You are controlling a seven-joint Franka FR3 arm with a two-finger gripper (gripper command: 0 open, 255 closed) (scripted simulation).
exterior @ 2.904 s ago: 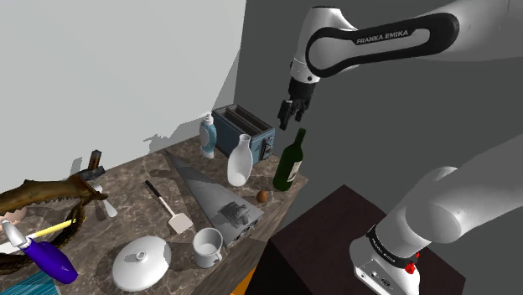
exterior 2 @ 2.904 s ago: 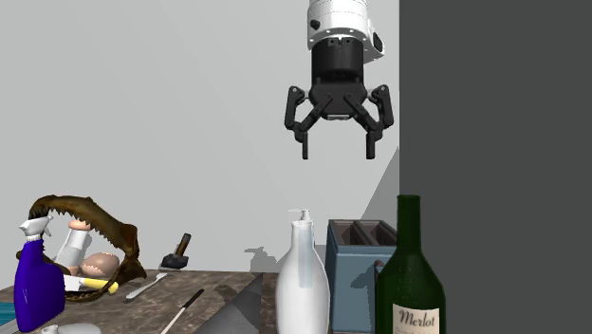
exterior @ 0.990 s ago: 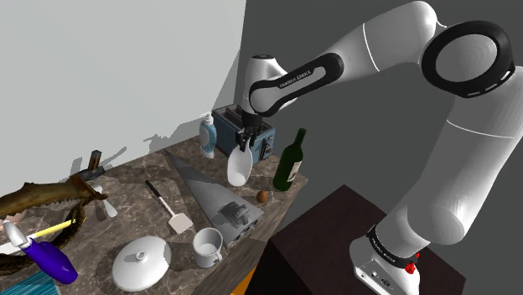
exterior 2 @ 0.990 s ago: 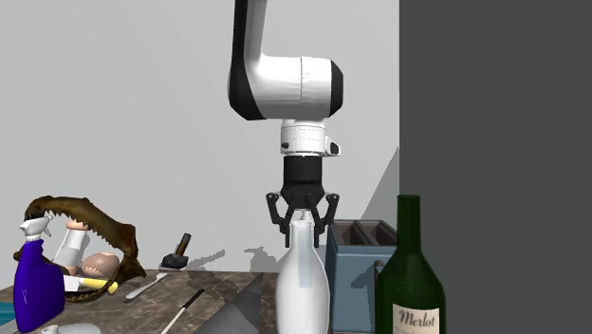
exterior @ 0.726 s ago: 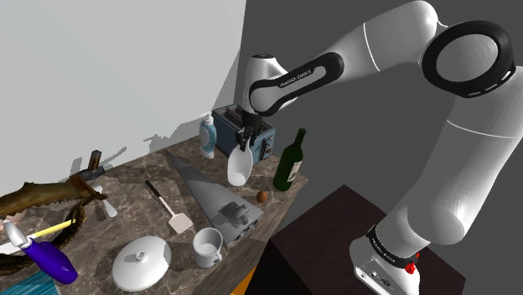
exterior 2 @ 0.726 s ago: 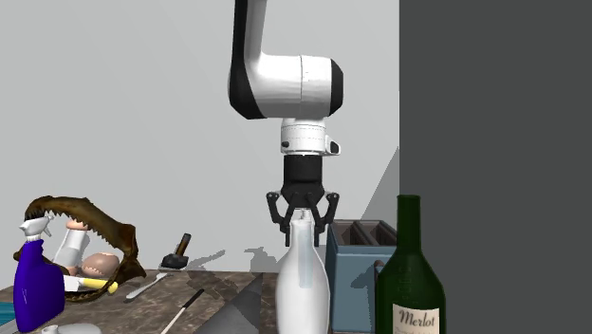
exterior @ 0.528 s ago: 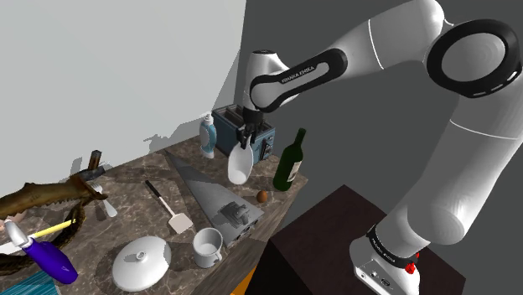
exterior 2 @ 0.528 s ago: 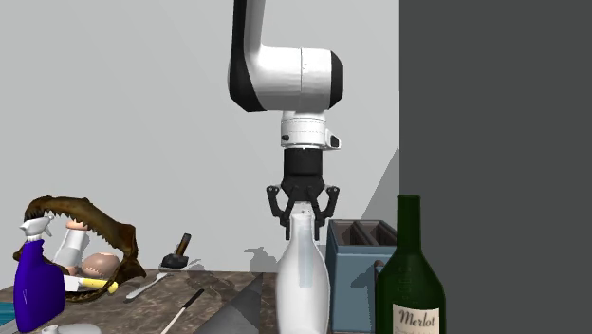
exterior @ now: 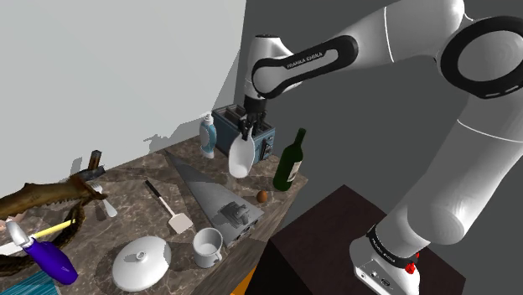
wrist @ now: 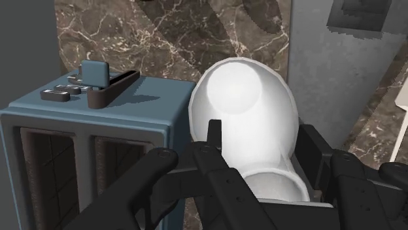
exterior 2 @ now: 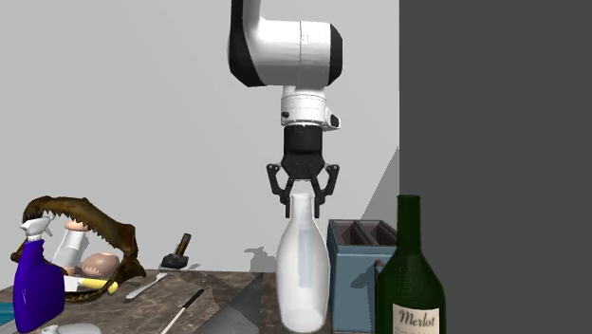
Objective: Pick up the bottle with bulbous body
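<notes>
The white bottle with the bulbous body (exterior: 240,157) hangs upright just above the marble counter (exterior: 134,188), in front of the blue toaster (exterior: 228,124). My black gripper (exterior: 246,131) is shut on its narrow neck from above. In the second exterior view the gripper (exterior 2: 303,194) clasps the top of the bottle (exterior 2: 303,272), whose base hangs just above that view's lower edge. In the wrist view the fingers (wrist: 213,134) press both sides of the neck, with the rounded body (wrist: 242,104) below the gripper (wrist: 261,142).
A dark green Merlot wine bottle (exterior: 290,163) stands close beside the white bottle, at the counter's edge. A blue-and-white bottle (exterior: 207,137), a grey wedge-shaped model (exterior: 214,198), a spatula (exterior: 168,208), a mug (exterior: 207,246), a lid (exterior: 142,261) and a purple spray bottle (exterior: 50,258) lie further along.
The arm has risen with the white bottle in its grip. The bottle has come up off the counter by a small amount. The fingers stay shut on the neck.
</notes>
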